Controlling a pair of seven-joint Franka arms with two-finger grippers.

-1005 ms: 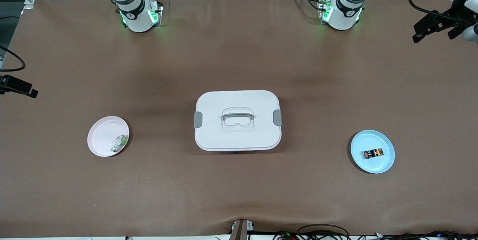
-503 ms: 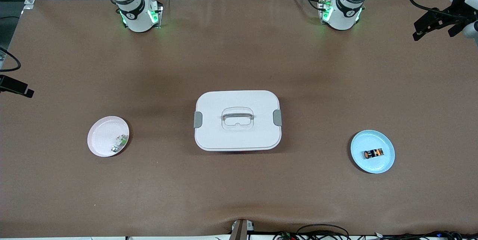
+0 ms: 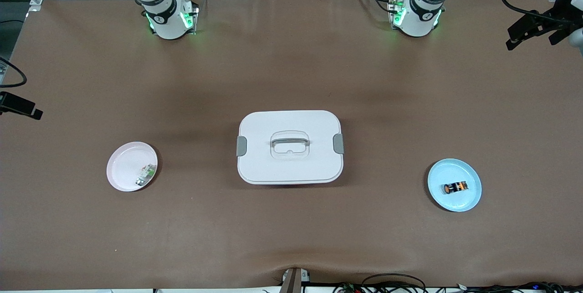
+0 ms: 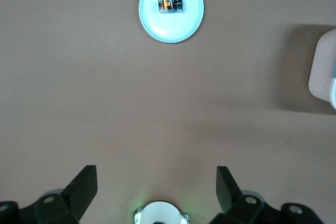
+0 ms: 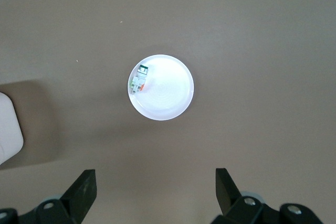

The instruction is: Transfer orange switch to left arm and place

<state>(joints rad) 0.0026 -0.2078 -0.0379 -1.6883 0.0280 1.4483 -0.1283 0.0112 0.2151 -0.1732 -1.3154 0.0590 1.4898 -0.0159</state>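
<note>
1. Little changed over the last second. Slight drift only of the left gripper (image 3: 524,33), hanging high over the tabletop (image 3: 291,56) edge at the left arm's end. Jaws wide apart, holding nothing.
2. Same small drift of the right gripper (image 3: 20,107), over the edge at the right arm's end. Spread fully, empty too.
3. No movement of the orange switch (image 3: 455,187): lying on its side in the blue plate (image 3: 473,199), toward the left arm's end, close to the camera-side edge.
4. Judged from that: transfer not yet begun, first pick probably due from the right arm.
5. At the tabletop's middle, the box (image 3: 289,165), lid on, between the two plates.
6. Toward the right arm's end, the pink plate (image 3: 119,165) with a green-and-white part (image 3: 146,174) inside.
7. Plain brown covering, a little rumpled along the camera-side edge. Around it, metal framing at the corners by the bases, loose cables (image 3: 391,281) below the camera-side edge.
</note>
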